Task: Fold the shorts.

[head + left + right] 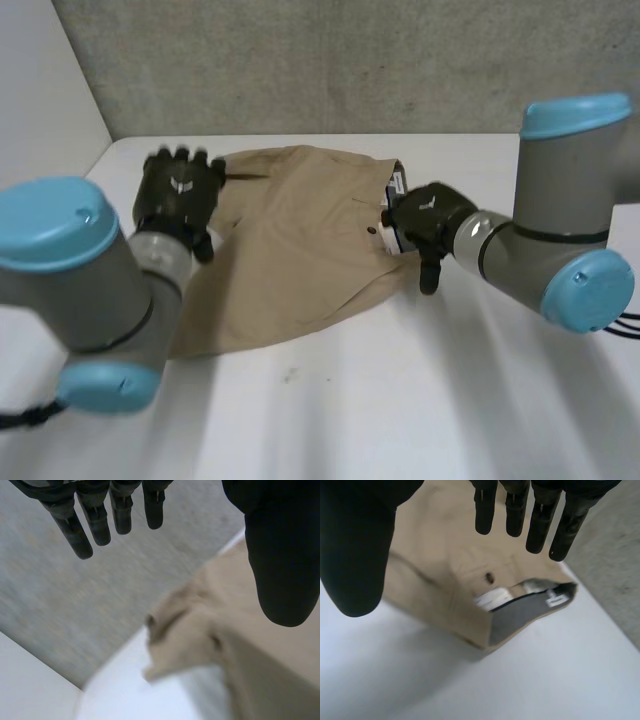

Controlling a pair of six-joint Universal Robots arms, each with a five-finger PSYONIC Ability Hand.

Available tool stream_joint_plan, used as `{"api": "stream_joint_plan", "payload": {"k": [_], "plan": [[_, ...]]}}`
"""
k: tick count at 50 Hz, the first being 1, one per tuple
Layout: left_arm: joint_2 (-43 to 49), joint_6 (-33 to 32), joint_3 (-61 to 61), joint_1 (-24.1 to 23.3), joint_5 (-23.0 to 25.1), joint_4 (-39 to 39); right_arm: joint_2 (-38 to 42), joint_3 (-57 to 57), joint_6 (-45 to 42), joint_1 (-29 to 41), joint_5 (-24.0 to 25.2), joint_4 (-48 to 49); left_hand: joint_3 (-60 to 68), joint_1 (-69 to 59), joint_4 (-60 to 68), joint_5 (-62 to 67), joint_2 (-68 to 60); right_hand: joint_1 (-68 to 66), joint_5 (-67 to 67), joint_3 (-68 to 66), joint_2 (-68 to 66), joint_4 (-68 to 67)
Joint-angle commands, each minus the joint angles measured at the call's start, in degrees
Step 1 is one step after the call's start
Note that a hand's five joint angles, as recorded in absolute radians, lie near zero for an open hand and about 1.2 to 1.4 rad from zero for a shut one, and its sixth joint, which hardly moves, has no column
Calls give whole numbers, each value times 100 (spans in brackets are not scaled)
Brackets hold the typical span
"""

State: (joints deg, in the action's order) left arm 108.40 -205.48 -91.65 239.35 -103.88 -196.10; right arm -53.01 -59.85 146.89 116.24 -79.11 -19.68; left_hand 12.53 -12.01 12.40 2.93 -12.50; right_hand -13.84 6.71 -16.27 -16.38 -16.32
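Note:
Tan shorts [300, 240] lie spread on the white table [400, 400], waistband toward my right arm. My left hand [180, 190] hovers over the shorts' left edge, fingers [95, 520] straight and holding nothing; a crumpled leg hem [185, 635] lies below its fingertips. My right hand [425, 220] sits just off the waistband end, fingers [540, 520] straight and apart from the thumb [357, 545]. Below it the open waistband [520, 615] shows its grey lining, a white label [492, 599] and a dark button [490, 577].
A grey concrete wall [330, 60] runs behind the table's far edge. A white wall [40, 90] rises at the left. Bare tabletop stretches in front of the shorts and to their right.

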Motion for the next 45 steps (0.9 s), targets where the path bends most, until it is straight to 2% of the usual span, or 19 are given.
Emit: {"api": "stream_joint_plan", "payload": {"k": [1, 6, 7, 8, 9, 10, 12, 24, 38, 41, 42, 43, 44, 45], "plan": [[-601, 1501, -1030, -29, 9, 862, 659, 34, -433, 4, 18, 218, 1231, -1284, 1245, 1192, -1235, -1188, 901, -945, -934, -940], [-610, 2020, -1250, 24, 17, 1240, 950, 114, -442, 12, 27, 676, 1215, -1267, 1228, 1175, -1219, -1760, 1474, -1518, -1507, -1513], [-601, 2134, -1328, 68, 26, 1354, 1028, 122, -442, 12, 10, 928, 1148, -1200, 1161, 1108, -1152, -2476, 2190, -2234, -2223, -2229], [-601, 2179, -1399, 112, 35, 1416, 1029, 122, -442, 12, 9, 931, 1064, -1116, 1077, 1025, -1068, -2484, 2197, -2241, -2230, -2236], [-601, 2179, -1434, 138, 35, 1417, 1055, 122, -442, 12, 9, 1026, 1063, -1115, 1077, 1024, -1067, -2983, 2697, -2741, -2730, -2736], [-592, 2179, -1461, 156, 35, 1417, 1090, 122, -433, 12, 27, 1193, 1030, -1082, 1043, 990, -1034, -4637, 4351, -4394, -4383, -4390], [-566, 2188, -1513, 235, 52, 1417, 1091, 114, -390, 21, -8, 1439, 996, -1048, 1009, 956, -1000, -6605, 6318, -6362, -6351, -6357], [-57, 2162, -1400, 393, 61, 1153, 660, -194, 190, 48, -43, 1528, 1097, -1149, 1110, 1057, -1100, -6616, 6329, -6373, -6362, -6368], [594, 1845, -1022, 499, 53, 881, 335, -537, 270, 74, -52, 1563, 1534, -1586, 1548, 1495, -1538, -6616, 6329, -6373, -6362, -6368], [621, 1731, -986, 499, 44, 688, 335, -546, 270, 39, -70, 1564, 3529, -3581, 3542, 3489, -3533, -6616, 6329, -6373, -6362, -6368], [612, 1722, -1004, 499, 44, 531, 317, -546, 279, 30, -87, 1555, 4935, -4987, 4948, 4895, -4938, -6616, 6329, -6373, -6362, -6368], [612, 1722, -1004, 499, 44, 529, 317, -546, 279, 30, -96, 1546, 4949, -5001, 4962, 4909, -4953, -6616, 6329, -6373, -6362, -6368], [594, 1714, -1013, 490, 44, 442, 317, -546, 279, 30, -96, 1546, 5532, -5584, 5545, 5492, -5535, -6616, 6329, -6373, -6362, -6368], [577, 1687, -1030, 490, 44, 285, 274, -554, 348, 21, -192, 1537, 6653, -6706, 6667, 6614, -6657, -6616, 6329, -6373, -6362, -6368]]}}
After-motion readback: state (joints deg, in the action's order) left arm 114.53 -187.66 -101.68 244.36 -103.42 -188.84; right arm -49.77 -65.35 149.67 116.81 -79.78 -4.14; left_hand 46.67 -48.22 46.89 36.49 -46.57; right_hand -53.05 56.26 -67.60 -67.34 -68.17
